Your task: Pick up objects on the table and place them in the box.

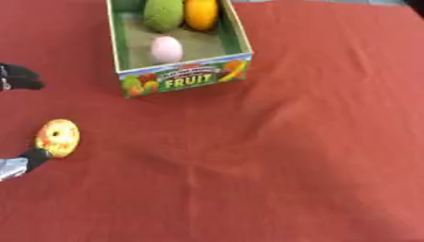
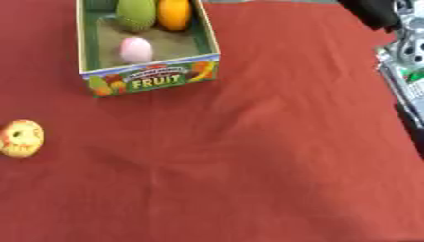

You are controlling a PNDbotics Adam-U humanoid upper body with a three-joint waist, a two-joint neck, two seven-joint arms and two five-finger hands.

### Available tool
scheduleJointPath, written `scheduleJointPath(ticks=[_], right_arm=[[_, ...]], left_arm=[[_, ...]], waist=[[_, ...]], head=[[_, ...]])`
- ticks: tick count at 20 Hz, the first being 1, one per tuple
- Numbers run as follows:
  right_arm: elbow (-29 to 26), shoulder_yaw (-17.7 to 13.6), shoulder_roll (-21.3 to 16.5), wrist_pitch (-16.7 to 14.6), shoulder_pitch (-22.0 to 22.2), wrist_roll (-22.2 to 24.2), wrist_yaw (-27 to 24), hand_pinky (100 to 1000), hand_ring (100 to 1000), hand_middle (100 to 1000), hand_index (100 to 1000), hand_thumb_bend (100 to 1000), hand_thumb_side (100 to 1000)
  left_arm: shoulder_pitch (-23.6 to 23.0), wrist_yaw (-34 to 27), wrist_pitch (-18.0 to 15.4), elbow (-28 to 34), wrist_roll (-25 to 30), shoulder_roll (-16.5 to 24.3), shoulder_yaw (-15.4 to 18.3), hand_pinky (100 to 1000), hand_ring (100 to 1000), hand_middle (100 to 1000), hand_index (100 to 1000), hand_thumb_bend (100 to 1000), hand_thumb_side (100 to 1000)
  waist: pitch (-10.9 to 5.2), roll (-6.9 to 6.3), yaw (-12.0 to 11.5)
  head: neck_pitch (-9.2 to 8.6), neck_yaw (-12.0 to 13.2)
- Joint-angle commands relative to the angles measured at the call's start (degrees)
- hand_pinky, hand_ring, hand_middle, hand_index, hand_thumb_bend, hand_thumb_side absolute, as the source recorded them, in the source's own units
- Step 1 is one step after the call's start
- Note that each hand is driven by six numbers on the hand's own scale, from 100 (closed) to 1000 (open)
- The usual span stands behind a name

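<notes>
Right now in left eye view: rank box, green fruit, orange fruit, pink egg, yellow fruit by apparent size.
1. box
2. green fruit, cut off by the top edge
3. yellow fruit, nearer the camera
4. orange fruit
5. pink egg
</notes>
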State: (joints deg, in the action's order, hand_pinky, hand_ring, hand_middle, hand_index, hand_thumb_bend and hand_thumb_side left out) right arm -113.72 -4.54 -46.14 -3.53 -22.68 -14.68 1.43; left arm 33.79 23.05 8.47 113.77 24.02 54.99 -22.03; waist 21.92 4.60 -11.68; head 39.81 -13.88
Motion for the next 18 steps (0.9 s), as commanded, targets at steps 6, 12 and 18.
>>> scheduleJointPath(ticks=[6, 12, 18], right_arm=[[-0.87, -0.43, -0.87, 0.26, -0.59, 0.10, -0.34, 860, 777, 654, 831, 100, 603], [-0.87, -0.43, -0.70, 0.44, -0.65, 0.12, -0.64, 860, 777, 652, 830, 100, 604], [-0.87, -0.35, -0.54, 0.41, -0.76, 0.25, -1.01, 863, 778, 648, 830, 100, 602]], left_arm=[[2.66, 0.18, 3.67, -0.10, 4.77, -1.06, 0.00, 874, 944, 864, 899, 495, 570], [4.27, 2.09, 3.37, -4.60, 8.07, -3.00, -1.36, 870, 936, 852, 894, 529, 490], [5.97, 5.39, 2.62, -9.61, 10.73, -4.80, -2.17, 865, 925, 842, 889, 529, 455]], waist=[[-2.01, -1.23, 0.34], [-1.98, -1.32, 0.68], [-1.95, -1.44, 0.92]], head=[[0.91, 0.37], [1.20, 0.70], [1.56, 1.03]])
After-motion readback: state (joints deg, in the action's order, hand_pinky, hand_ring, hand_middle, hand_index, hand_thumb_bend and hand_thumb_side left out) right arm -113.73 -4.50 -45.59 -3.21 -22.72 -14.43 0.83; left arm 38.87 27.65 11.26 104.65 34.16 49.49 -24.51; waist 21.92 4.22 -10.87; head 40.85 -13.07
